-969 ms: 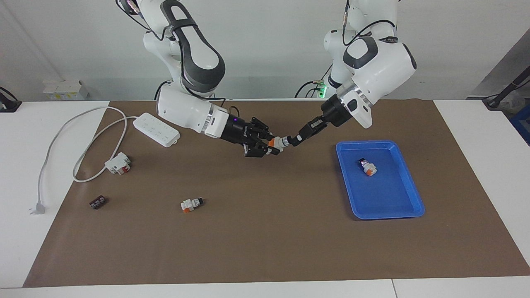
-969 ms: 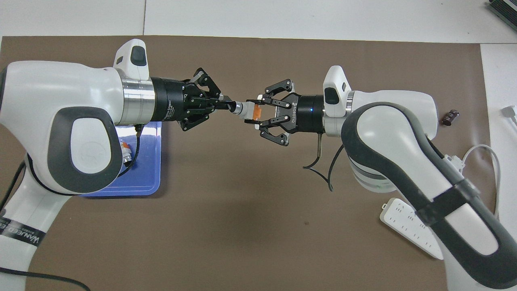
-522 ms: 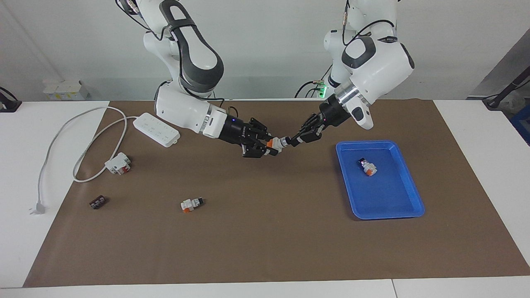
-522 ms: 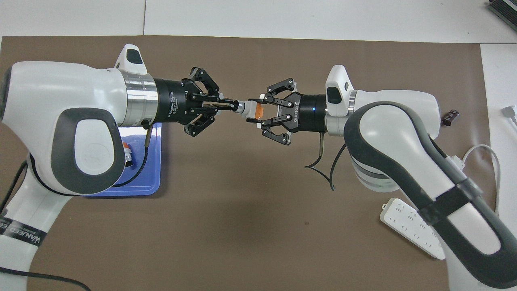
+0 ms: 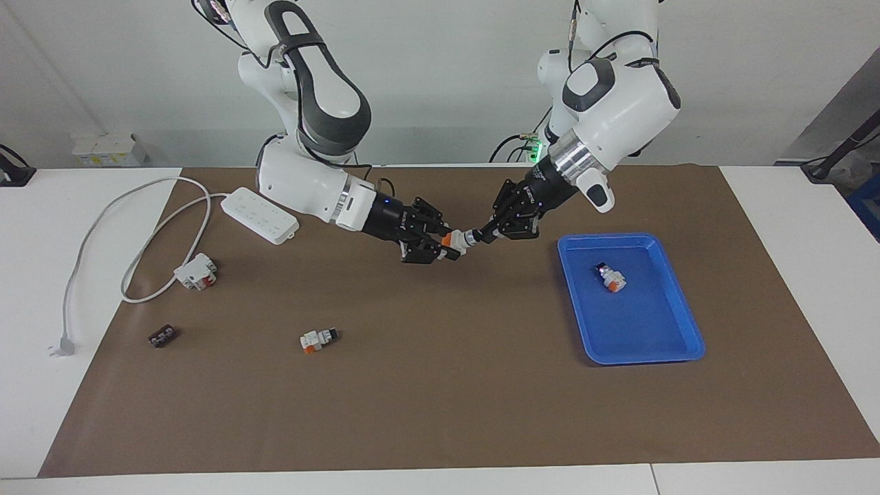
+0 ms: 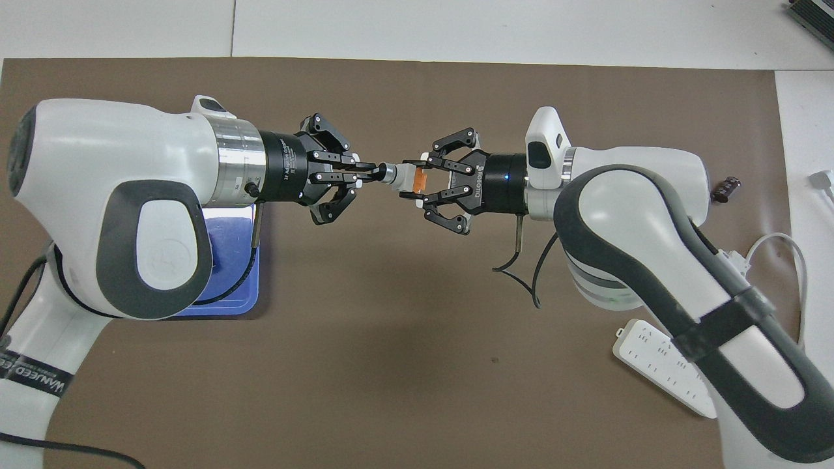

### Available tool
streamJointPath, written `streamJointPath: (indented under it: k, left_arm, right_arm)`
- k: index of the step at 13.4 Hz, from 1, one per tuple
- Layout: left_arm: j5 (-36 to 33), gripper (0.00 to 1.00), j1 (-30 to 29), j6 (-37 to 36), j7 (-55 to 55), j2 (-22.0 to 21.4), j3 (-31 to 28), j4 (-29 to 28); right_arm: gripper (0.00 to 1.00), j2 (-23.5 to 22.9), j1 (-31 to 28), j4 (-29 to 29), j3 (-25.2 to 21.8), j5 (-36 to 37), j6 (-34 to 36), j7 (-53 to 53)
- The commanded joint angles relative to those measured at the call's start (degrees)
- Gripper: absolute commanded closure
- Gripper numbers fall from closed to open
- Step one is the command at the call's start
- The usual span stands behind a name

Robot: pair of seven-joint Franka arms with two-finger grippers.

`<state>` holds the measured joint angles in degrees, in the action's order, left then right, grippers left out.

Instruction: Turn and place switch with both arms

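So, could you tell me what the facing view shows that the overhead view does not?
Only the facing view shows a switch lying in the blue tray, another on the mat and the white-and-red breaker. Only the overhead view shows the held switch's orange face from above. Both show the left gripper and right gripper shut on one switch in the air, plus the power strip.

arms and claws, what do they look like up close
Both arms are glossy white shells with dark grey inlays and silver wrist rings. The left claw and right claw are black linkage fingers on black cylinders with white lettering. A black cable trails from each wrist.
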<state>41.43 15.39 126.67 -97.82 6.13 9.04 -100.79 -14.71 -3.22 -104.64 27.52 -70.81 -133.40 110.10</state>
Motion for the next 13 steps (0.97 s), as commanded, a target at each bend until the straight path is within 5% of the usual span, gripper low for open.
streamJointPath:
  k: [1,13]
  left_arm:
    - [-1.79,1.00,0.87,3.57,-9.12,0.64,-0.43,0.77]
    - [-1.88,1.00,0.60,5.51,-12.66,0.72,-0.60,0.95]
  right_arm:
    - [1.00,1.61,0.15,-1.44,0.61,-2.05,-0.19,1.52]
    - [1.00,1.79,0.15,-1.88,0.61,-2.05,-0.28,1.52]
